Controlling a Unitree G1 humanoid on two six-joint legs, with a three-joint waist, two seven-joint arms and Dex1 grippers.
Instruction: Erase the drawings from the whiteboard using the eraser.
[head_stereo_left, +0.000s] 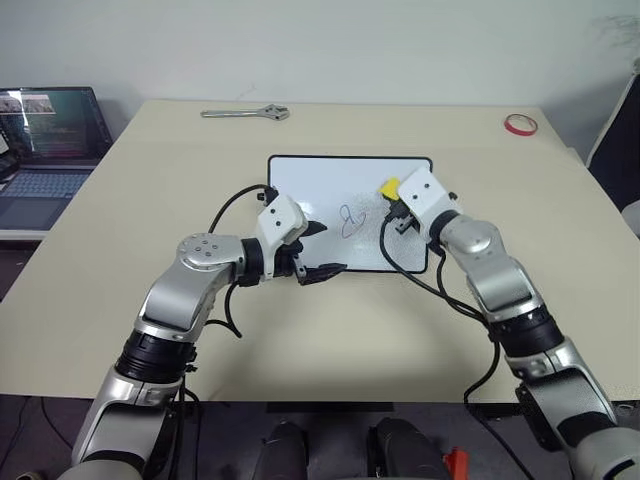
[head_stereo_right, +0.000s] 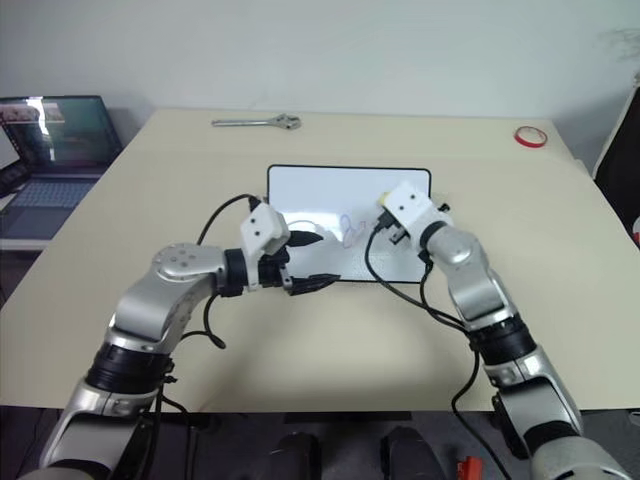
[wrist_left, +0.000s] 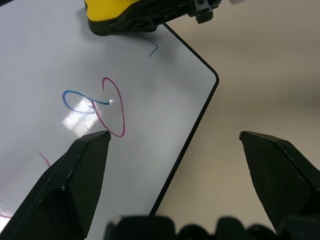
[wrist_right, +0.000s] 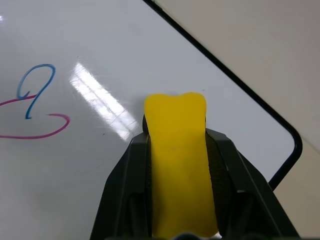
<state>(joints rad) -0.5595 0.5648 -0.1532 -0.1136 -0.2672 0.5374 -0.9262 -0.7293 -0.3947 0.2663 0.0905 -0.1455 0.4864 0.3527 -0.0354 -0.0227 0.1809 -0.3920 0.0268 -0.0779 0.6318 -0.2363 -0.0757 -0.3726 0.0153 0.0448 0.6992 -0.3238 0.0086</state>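
From the head camera, a big tan table (head_stereo_left: 330, 330) holds a whiteboard (head_stereo_left: 330, 185) near its middle. The board lies flat, with its long sides running along the table's near and far edges. A small drawing (head_stereo_left: 351, 220) sits in the middle of the board. The right gripper (head_stereo_left: 397, 205) is over the board's right side and pinches a yellow eraser (head_stereo_left: 388, 187). The left gripper (head_stereo_left: 312, 250) is at the board's near left corner, and its two black fingers are spread wide apart with nothing between them. A metal wrench (head_stereo_left: 246, 114) lies by the table's far edge, and a red tape ring (head_stereo_left: 520, 124) lies at the far right corner. A laptop (head_stereo_left: 45, 150) stands on a lower desk beyond the table's left edge.

In the left wrist camera, one black finger (wrist_left: 75, 180) is over the board and the other is over the bare table, so they straddle the board's black edge. Blue and pink loops are drawn on the white. The eraser is held above the board just beyond them.

In the right wrist camera, the two fingers (wrist_right: 125, 185) squeeze tight on the eraser's sides. Its front end is above the board. The blue and pink loops are off to one side, a little apart from it. The board's rounded corner is close by on the other side.
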